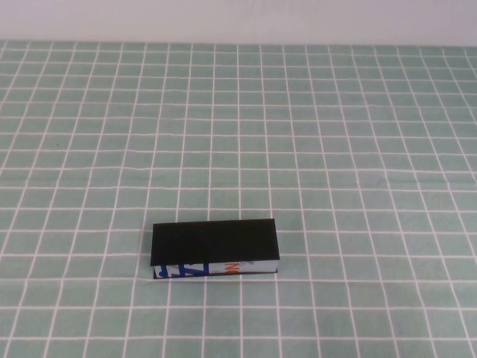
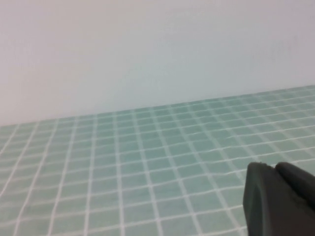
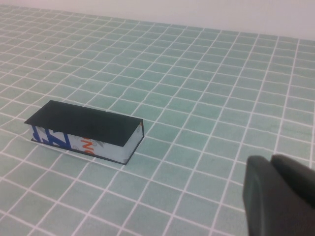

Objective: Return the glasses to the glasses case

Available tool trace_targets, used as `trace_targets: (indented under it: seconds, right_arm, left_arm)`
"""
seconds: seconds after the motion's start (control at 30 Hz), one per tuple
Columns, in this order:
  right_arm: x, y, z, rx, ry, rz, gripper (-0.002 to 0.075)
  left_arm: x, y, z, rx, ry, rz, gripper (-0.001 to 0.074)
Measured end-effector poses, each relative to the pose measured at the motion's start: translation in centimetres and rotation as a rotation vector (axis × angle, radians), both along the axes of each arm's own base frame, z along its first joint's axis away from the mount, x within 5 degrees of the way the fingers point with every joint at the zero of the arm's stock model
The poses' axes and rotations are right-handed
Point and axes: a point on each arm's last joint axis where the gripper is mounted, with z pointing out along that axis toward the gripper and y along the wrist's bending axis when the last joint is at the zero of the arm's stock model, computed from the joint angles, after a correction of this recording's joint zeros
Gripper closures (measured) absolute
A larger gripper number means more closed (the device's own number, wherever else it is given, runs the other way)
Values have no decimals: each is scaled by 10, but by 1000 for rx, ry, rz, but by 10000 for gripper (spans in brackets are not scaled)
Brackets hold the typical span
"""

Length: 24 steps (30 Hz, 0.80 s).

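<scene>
Closed glasses case [image 1: 215, 248] sits nearest you on the green grid cloth [image 1: 358, 149], glasses not visible so likely already inside, you're near done; right gripper [image 3: 280, 196] hovers beside the case, left gripper [image 2: 280, 196] well clear, jaws shut and empty on both.

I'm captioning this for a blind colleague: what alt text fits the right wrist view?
A closed black glasses case, its white side printed blue and orange, lies on a green checked tablecloth. Part of the dark right gripper shows in the corner, clear of it. No glasses are visible.
</scene>
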Motion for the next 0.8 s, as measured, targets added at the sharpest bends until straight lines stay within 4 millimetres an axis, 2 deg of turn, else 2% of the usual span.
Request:
trace_targets:
  seconds: [0.23,0.47,0.8]
  right_arm:
    - [0,0,0,-1,1,-1,739]
    - [0,0,0,-1,1,-1,739]
    - [0,0,0,0,2,-1,739]
  left_arm:
    - [2,3,-24,-19,73,67,737]
    - [-1,5,-42,7,264,84,737]
    - [-1,5,-43,12,274,84,737]
